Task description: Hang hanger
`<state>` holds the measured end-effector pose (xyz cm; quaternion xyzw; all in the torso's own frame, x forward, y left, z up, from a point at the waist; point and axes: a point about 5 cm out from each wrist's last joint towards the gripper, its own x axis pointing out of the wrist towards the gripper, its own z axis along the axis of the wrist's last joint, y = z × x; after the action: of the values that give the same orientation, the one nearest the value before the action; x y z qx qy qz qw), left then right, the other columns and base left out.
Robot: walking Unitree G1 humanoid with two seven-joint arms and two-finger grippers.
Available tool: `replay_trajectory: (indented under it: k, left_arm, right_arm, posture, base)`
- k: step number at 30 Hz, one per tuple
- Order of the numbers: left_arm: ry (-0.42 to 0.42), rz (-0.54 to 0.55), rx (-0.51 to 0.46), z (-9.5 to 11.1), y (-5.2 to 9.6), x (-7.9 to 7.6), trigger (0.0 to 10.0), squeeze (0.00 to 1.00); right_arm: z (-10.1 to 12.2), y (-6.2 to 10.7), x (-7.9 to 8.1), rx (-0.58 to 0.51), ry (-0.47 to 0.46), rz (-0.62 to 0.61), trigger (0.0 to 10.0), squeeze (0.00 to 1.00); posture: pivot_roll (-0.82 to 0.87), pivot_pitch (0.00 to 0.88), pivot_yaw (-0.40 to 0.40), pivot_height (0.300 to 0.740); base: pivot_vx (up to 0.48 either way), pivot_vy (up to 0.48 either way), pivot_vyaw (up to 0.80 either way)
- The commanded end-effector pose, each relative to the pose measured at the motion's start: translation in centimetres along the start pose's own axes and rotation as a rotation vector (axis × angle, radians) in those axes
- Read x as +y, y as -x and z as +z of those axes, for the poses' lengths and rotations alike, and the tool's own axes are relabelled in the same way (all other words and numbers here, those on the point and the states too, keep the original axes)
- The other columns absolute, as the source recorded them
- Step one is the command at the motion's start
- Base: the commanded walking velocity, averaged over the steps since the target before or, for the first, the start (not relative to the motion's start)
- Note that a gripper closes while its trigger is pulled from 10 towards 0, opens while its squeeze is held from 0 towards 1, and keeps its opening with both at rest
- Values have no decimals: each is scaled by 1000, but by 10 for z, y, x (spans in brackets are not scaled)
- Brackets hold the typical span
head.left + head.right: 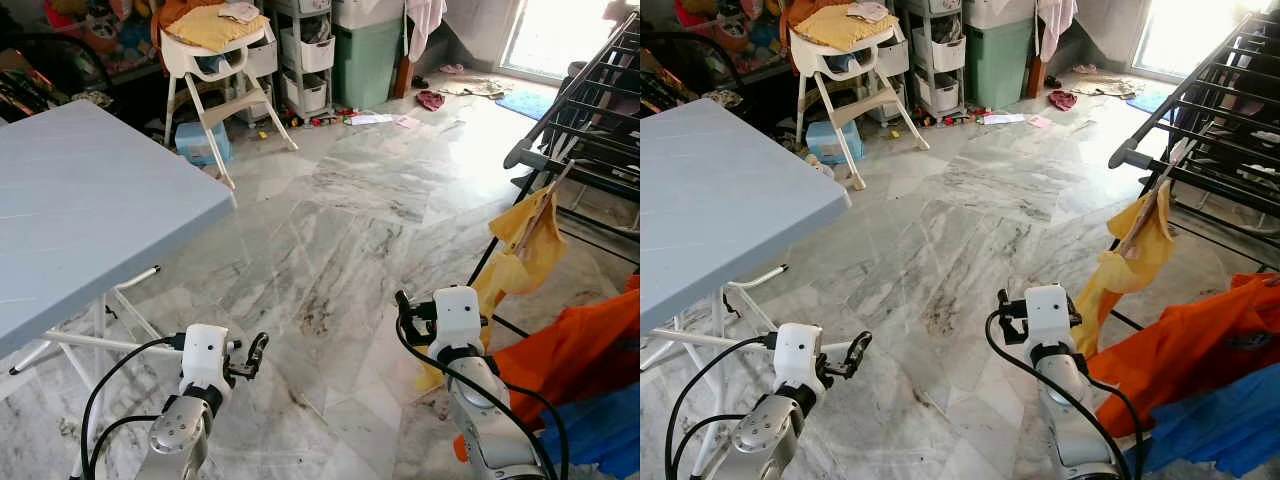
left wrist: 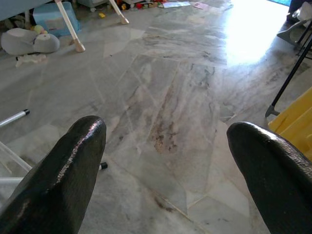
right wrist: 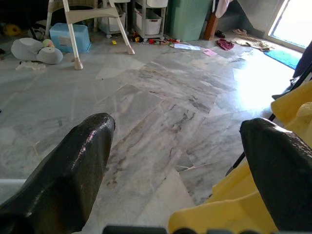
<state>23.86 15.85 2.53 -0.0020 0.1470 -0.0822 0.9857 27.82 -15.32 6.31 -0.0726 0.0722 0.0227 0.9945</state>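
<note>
On the right of the scene, your drying rack (image 1: 600,110) stands with its dark rails sloping up toward the far right. From its near corner hangs a yellow garment (image 1: 525,245) on a hanger (image 1: 548,190), of which you can see little more than a thin pale piece above the cloth. Just below and nearer lies an orange cloth (image 1: 580,350), with a blue cloth (image 1: 600,430) touching its near edge.

Your right gripper (image 1: 405,312) hovers over the marble floor (image 1: 330,230), just left of the yellow garment's lower end; its jaws stand wide apart and hold nothing, and in the right wrist view the yellow fabric shows beside one black finger (image 3: 280,175). Your left gripper (image 1: 256,352) is held low on the near left, beside the legs of the folding table; its jaws are also spread wide and empty, with bare floor between the fingers (image 2: 63,170).

At the left, the pale blue tabletop (image 1: 80,200) reaches toward you. Farther back stand a white high chair (image 1: 215,60) with a yellow cushion, a green bin (image 1: 365,60), and stacked white drawers (image 1: 305,55), with small items scattered on the floor near them.
</note>
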Motion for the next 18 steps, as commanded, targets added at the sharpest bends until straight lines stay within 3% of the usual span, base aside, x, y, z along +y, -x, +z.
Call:
replay_trajectory:
  k: [1, 3, 6, 18]
  left_arm:
    - [6, 345, 72, -24, 13, 50, 10000, 0]
    - [12, 343, 67, -22, 12, 50, 10000, 0]
    - [16, 306, 49, -18, -5, 37, 10000, 0]
    - [6, 327, 42, -22, -6, 39, 10000, 0]
  right_arm:
    - [-25, -31, 26, 216, -125, 130, 10000, 0]
    - [-25, -31, 26, 209, -118, 139, 10000, 0]
    - [-17, -38, 18, 179, -158, 121, 10000, 0]
    - [-19, -44, 22, 179, -187, 134, 10000, 0]
  posture:
    - [123, 0, -79, 740]
    - [118, 0, -79, 740]
    - [85, 0, -68, 740]
    - [97, 0, -64, 740]
  base:
    - [0, 0, 0]
    - [0, 0, 0]
    - [0, 0, 0]
    - [0, 0, 0]
